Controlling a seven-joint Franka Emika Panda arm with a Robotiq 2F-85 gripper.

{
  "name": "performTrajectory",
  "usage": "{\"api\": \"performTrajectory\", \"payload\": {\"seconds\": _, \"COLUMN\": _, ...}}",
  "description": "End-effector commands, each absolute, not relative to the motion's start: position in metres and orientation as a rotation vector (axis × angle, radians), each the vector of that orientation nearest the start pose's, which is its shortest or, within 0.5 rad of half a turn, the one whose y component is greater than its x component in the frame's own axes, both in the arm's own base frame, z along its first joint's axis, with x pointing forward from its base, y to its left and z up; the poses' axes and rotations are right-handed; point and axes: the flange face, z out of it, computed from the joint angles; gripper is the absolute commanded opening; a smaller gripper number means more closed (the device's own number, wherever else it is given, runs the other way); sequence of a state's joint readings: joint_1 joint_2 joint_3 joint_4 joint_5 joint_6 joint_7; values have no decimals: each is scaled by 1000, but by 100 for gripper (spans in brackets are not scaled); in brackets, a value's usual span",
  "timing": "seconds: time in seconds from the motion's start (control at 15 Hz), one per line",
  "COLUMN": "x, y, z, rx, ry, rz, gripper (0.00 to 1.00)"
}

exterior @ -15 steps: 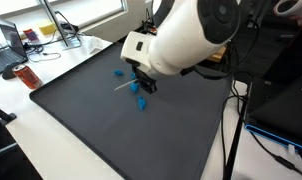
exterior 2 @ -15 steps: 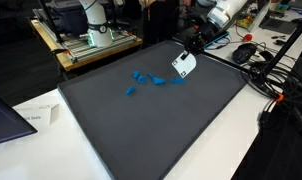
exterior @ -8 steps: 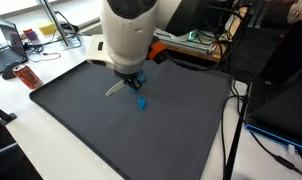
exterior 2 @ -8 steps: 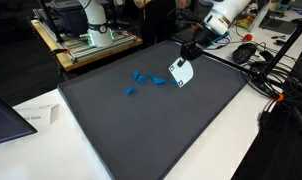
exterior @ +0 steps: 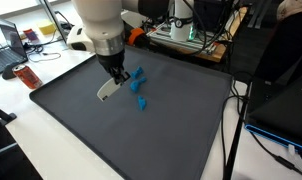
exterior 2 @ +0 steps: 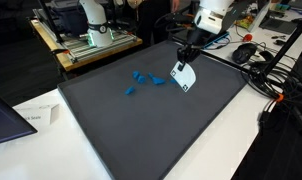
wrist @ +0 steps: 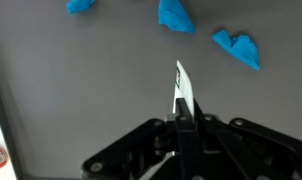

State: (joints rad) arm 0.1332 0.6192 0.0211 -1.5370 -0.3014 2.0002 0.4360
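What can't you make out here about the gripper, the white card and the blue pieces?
White card: edge-on in the wrist view, so its face can't be made out there.
Blue pieces: one is cut off by the wrist view's top edge.
Gripper: fingertips dark and blurred in the wrist view.

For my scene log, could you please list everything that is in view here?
white card: one, white, gripped over the mat
blue pieces: at least three, blue, on the mat near the card
mat: one, dark grey, covering the table
red object: one, red, beside the mat's edge
paper sheet: one, white, by the mat's corner
arm: one, white, above the mat
tool: one, black, shut on the card
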Motion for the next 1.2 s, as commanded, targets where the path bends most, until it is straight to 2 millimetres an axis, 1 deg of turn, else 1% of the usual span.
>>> {"api": "performTrajectory", "payload": {"seconds": 0.0, "x": 642, "y": 61, "z": 307, "rx": -3320, "ry": 136, "rz": 59, "gripper": 1}}
{"api": "performTrajectory", "payload": {"seconds": 0.27, "x": 609, "y": 45, "z": 326, "rx": -3239, "ry": 11, "rz": -43, "gripper": 1}}
{"api": "performTrajectory", "payload": {"seconds": 0.53, "x": 581, "y": 43, "z": 337, "rx": -3141, "ry": -89, "rz": -108, "gripper": 1}}
{"api": "performTrajectory", "payload": {"seconds": 0.67, "x": 568, "y": 43, "z": 340, "rx": -3087, "ry": -110, "rz": -141, "gripper": 1}}
{"api": "performTrajectory", "payload": {"seconds": 0.87, "x": 554, "y": 41, "z": 342, "rx": -3036, "ry": -83, "rz": -223, "gripper": 1}}
{"api": "performTrajectory", "payload": {"seconds": 1.13, "x": 545, "y": 40, "z": 336, "rx": -3024, "ry": -51, "rz": -340, "gripper": 1}}
